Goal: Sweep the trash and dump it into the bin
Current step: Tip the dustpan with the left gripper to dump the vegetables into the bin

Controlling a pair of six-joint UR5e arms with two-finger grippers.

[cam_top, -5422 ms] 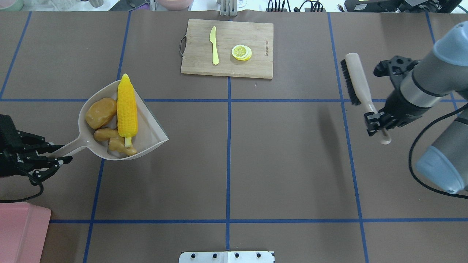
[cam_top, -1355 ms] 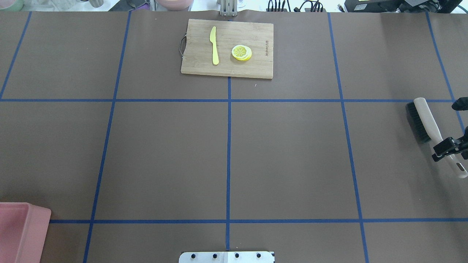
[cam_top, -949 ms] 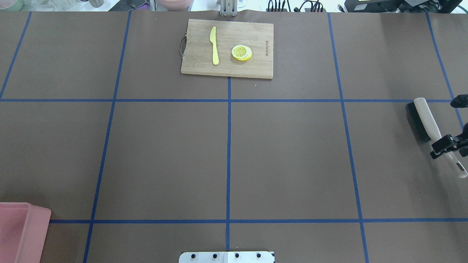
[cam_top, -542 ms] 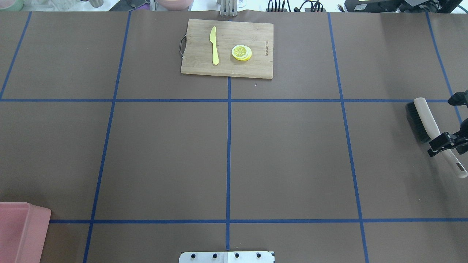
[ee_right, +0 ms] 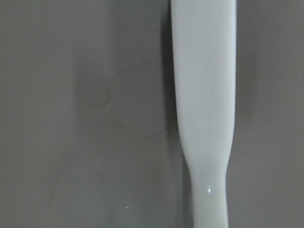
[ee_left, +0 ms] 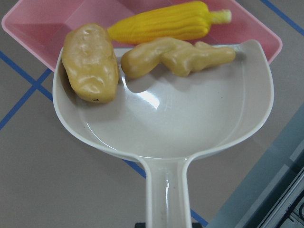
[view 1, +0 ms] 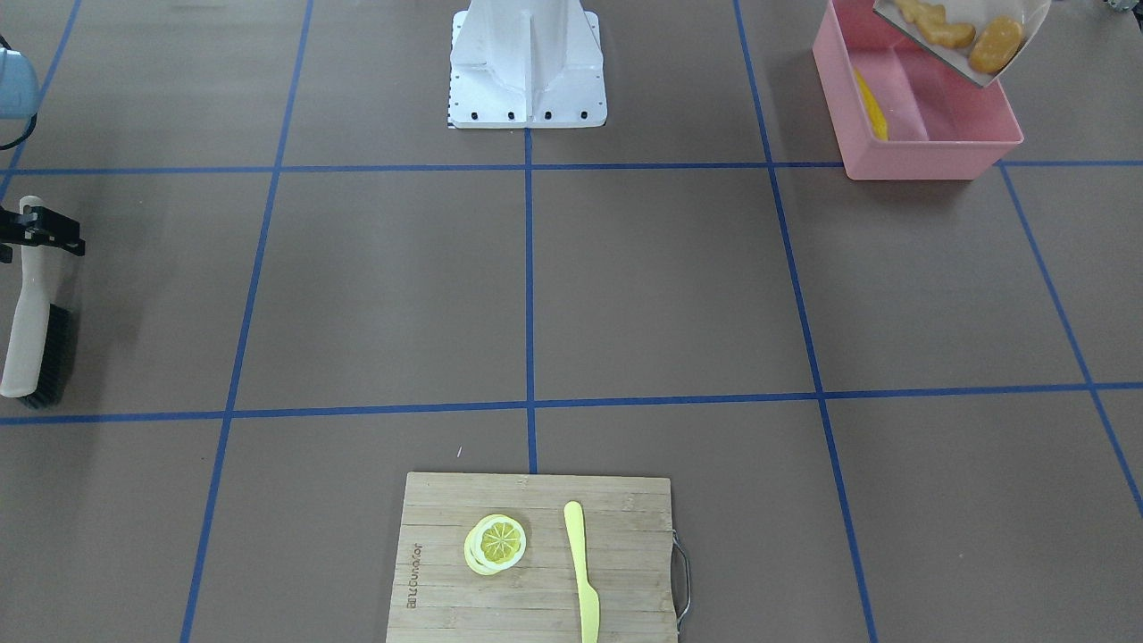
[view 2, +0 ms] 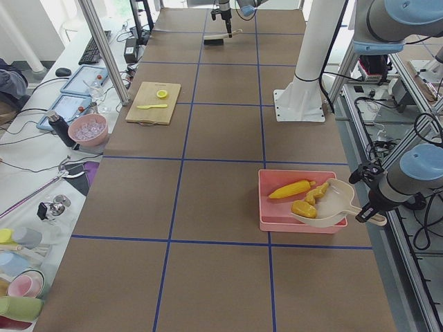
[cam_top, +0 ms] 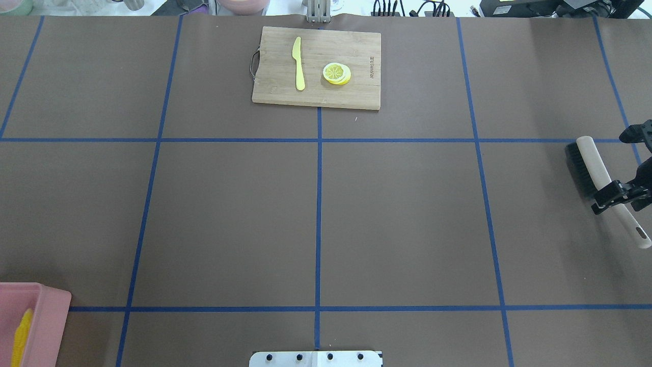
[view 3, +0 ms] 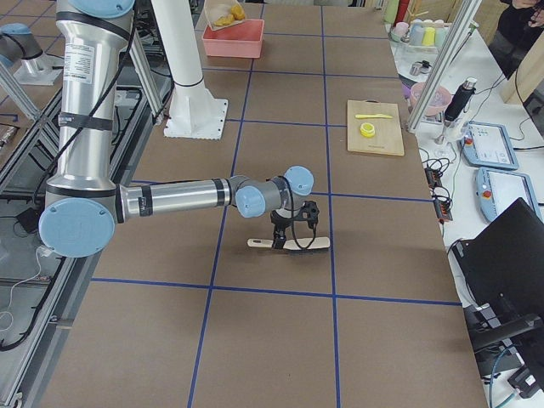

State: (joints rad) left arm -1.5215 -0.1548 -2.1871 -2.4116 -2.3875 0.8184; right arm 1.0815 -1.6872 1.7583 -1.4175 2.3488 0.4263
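Note:
The pink bin (view 1: 929, 152) stands at the table's near left corner and also shows in the overhead view (cam_top: 46, 311). The yellow corn cob (view 1: 871, 105) lies inside it (ee_left: 166, 21). My left gripper (view 2: 372, 213) is shut on the handle of the beige dustpan (ee_left: 180, 114), tilted over the bin. The orange-brown potato lump (ee_left: 90, 61) and the tan ginger root (ee_left: 175, 57) sit at the pan's lip. My right gripper (cam_top: 617, 192) is open, its jaws astride the handle of the brush (cam_top: 593, 163), which lies on the table.
A wooden cutting board (cam_top: 356, 56) at the far middle carries a pale yellow knife (cam_top: 298, 63) and a lemon slice (cam_top: 336, 73). The white robot base (view 1: 527, 62) stands at the near middle edge. Blue tape lines cross the brown table.
The dustpan with the trash has left the overhead view toward the bin, and the corn cob now lies in the bin. The brush, held up before, now lies on the table farther right; my right gripper has opened and let go of its handle.

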